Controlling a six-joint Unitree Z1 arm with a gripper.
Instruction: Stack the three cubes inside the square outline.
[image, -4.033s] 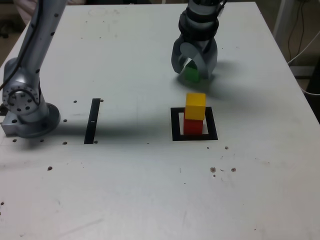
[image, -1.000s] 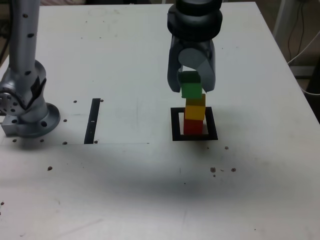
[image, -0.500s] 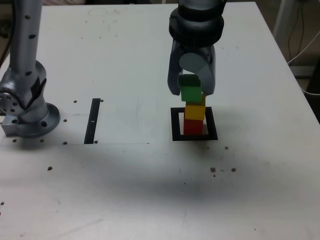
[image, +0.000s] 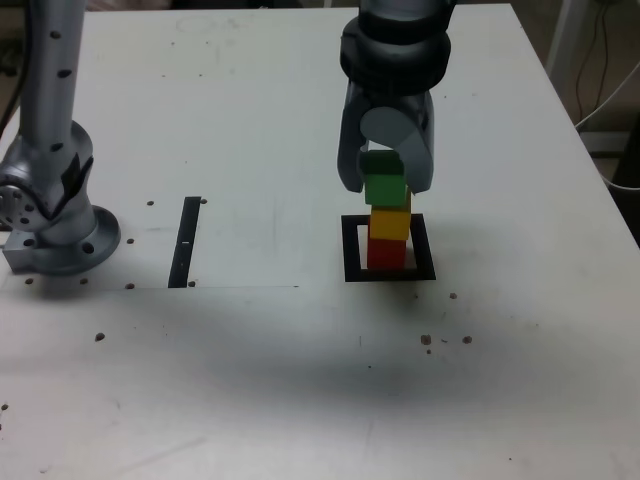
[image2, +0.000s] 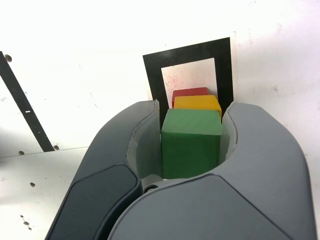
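Gripper: the grey gripper (image: 385, 180) points straight down over the square outline, its two curved jaws clamped on the green cube, one against each side face. The wrist view (image2: 191, 150) shows the same squeeze from above, with no gap between the jaws and the cube's sides.

Green cube: the green cube (image: 384, 186) sits between the jaws directly above the yellow one. Its underside meets, or very nearly meets, the yellow top; I cannot tell which. From the wrist view the green cube (image2: 191, 140) hides most of the stack beneath it.

Yellow cube: the yellow cube (image: 390, 223) rests on the red cube, upright and roughly square to it. In the wrist view only a strip of it (image2: 197, 102) shows past the green edge.

Red cube: the red cube (image: 386, 253) stands on the table inside the outline, at the bottom of the stack. The wrist view shows just a sliver (image2: 190, 92).

Square outline: the thick black square outline (image: 352, 250) surrounds the stack, with white showing around the red cube's base. It is also seen in the wrist view (image2: 154, 75).

Black strip: a narrow black strip (image: 185, 242) lies well apart, toward the exterior view's left.

Arm base: the silver arm base (image: 55, 225) stands near the exterior view's left edge.

Table: a white table (image: 300, 380) with scattered small dark specks.
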